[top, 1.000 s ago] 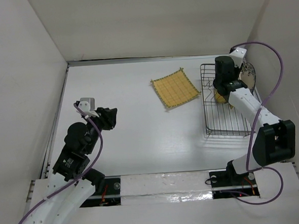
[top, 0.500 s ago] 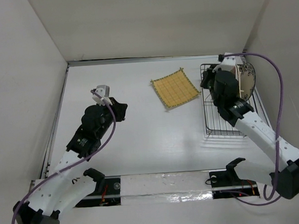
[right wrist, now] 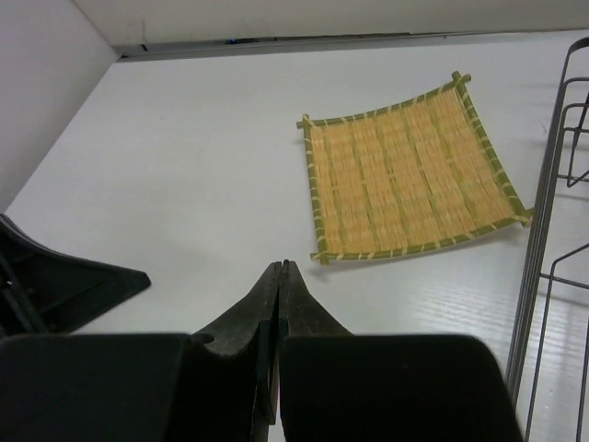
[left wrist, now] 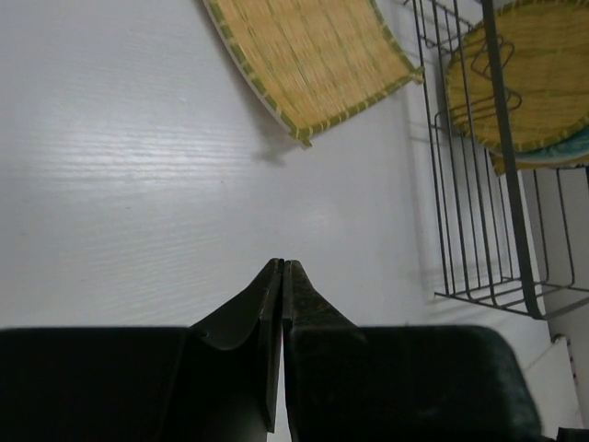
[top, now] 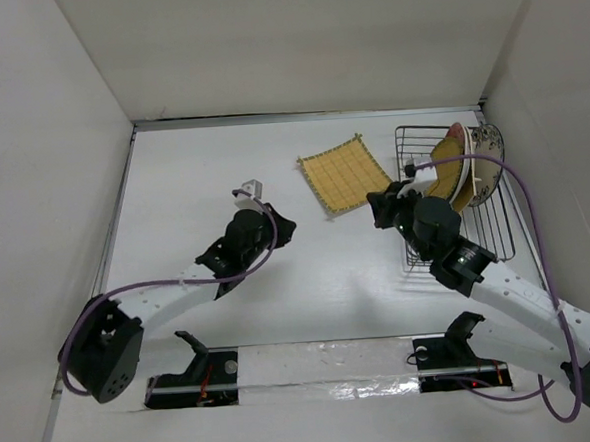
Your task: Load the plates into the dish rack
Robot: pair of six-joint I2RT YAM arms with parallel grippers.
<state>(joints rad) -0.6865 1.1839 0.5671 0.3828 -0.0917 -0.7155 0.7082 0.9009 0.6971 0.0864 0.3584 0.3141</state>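
A square yellow bamboo plate (top: 345,176) lies flat on the table left of the dish rack (top: 427,256); it also shows in the left wrist view (left wrist: 308,55) and the right wrist view (right wrist: 409,177). The dark wire rack holds several plates on edge at its far end: a round bamboo one (top: 446,164), a red one (top: 462,171) and a white patterned one (top: 488,159). My left gripper (top: 283,229) is shut and empty, left of the square plate. My right gripper (top: 380,212) is shut and empty, just below the square plate, at the rack's left side.
White walls enclose the table on the left, back and right. The rack's near half (left wrist: 479,258) has bare prongs. The two grippers face each other across a gap of bare table (top: 326,239).
My left arm has stretched right toward the square plate. My right arm has drawn out of the rack and swung left, uncovering the plates standing in it.
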